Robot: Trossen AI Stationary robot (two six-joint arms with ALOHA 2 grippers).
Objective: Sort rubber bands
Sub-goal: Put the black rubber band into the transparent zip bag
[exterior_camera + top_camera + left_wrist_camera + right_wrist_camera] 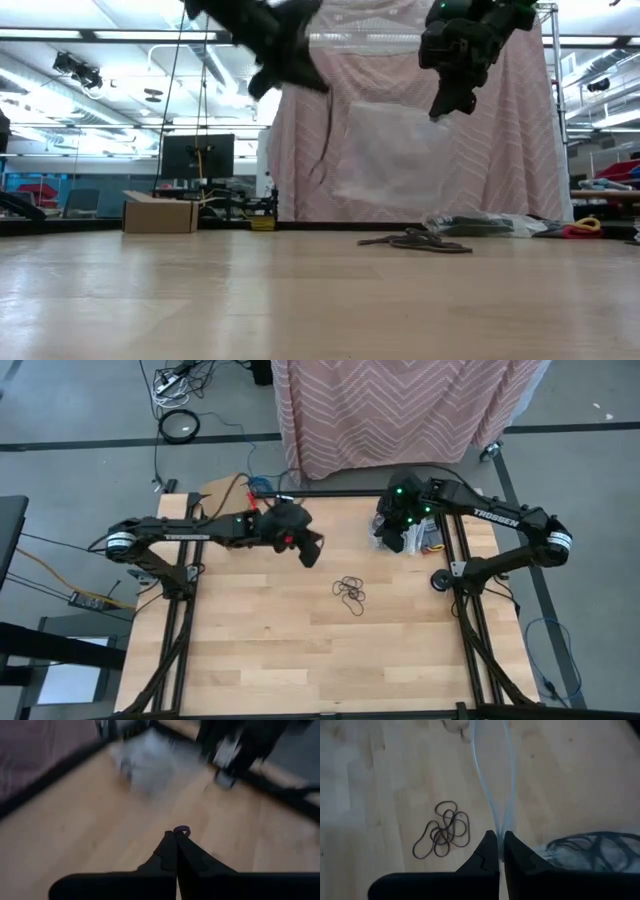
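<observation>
Bare wooden table (300,310) is filling the foreground of the low view, and farther back a tangle of dark rubber bands (420,241) is lying flat on it. From above, this cluster of rubber bands (350,592) is sitting near the table's centre, at about 4 o'clock from the left gripper (312,552) and at about 7 o'clock from the right gripper (400,540). Both grippers are hanging well above the wood. The left gripper (176,840) is pressing its 2 fingers together, pinching 1 small purple-looking band (181,829) at the tips. The right gripper (499,840) is squeezing a clear plastic bag (492,775) that is stretching up from its tips; in this wrist view more black loops (592,851) are showing through crinkled plastic beside the fingers.
</observation>
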